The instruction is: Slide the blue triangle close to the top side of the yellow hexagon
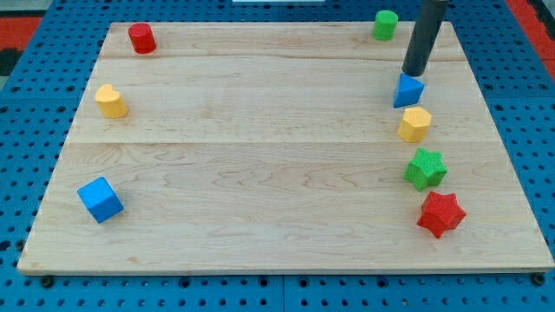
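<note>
Nearest: red star block. Rod tip (bare, holding nothing) touches blue triangular block from above; yellow hexagonal block just below.

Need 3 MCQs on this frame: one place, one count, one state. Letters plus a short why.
1. Where is the blue triangle relative to the yellow hexagon?
A. just above it
B. below it
C. far to the view's left

2. How many green blocks are there?
A. one
B. two
C. three

3. My tip is:
A. at the triangle's upper edge
B. beside the blue cube
C. out of view

Answers:
1 A, the triangle sits just above the hexagon.
2 B, a green cylinder and a green star.
3 A, the rod ends at the triangle's top.
</note>
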Available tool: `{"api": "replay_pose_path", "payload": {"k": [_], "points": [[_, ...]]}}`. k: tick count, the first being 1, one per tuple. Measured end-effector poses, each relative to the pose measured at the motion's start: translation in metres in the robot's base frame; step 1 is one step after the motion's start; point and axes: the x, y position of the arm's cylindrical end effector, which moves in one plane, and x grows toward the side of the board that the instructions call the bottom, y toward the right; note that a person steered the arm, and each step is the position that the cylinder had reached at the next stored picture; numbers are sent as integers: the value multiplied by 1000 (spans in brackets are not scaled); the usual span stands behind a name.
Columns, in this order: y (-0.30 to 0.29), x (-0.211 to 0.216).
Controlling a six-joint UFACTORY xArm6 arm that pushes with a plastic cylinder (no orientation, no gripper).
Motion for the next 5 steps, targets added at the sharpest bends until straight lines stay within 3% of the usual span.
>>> {"api": "replay_pose_path", "payload": {"k": [2, 3, 5], "points": [[-2, 15], [-13, -8], [-24, 20]]}}
